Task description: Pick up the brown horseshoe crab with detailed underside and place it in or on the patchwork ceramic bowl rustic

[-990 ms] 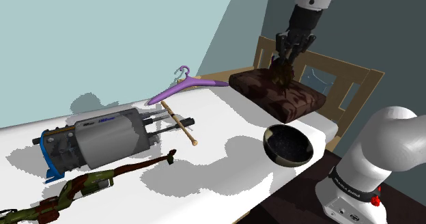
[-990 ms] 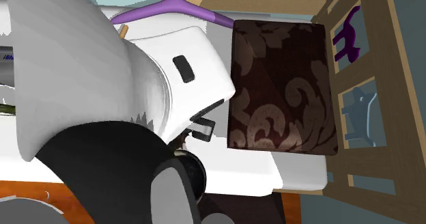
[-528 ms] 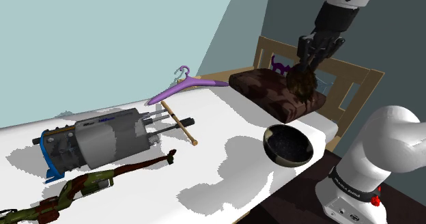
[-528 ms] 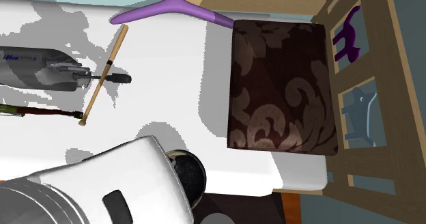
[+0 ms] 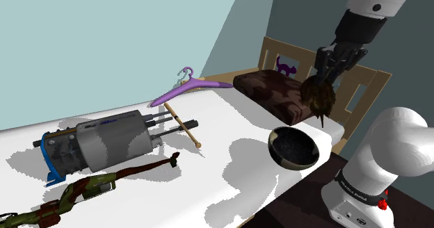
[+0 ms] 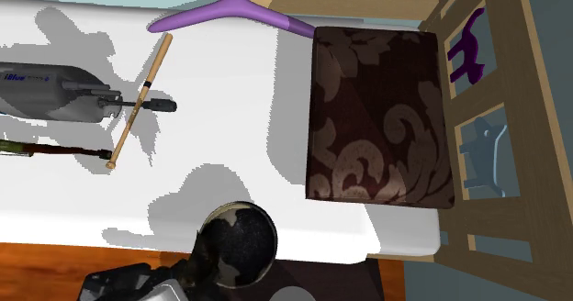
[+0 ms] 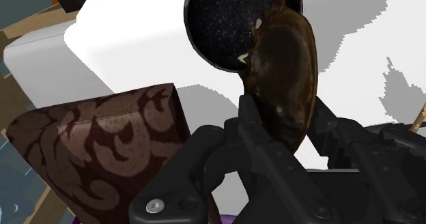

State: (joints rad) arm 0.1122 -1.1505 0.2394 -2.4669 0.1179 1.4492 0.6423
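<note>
The brown horseshoe crab (image 5: pixel 320 100) is being held in the air, clamped between the fingers of the black end effector (image 5: pixel 324 79). In the shoulder view it is being held over the end of the dark patterned cushion (image 5: pixel 275 94), above and just beyond the dark speckled bowl (image 5: pixel 293 148), which is being borne at the edge of the white bed (image 5: pixel 229 122).
</note>
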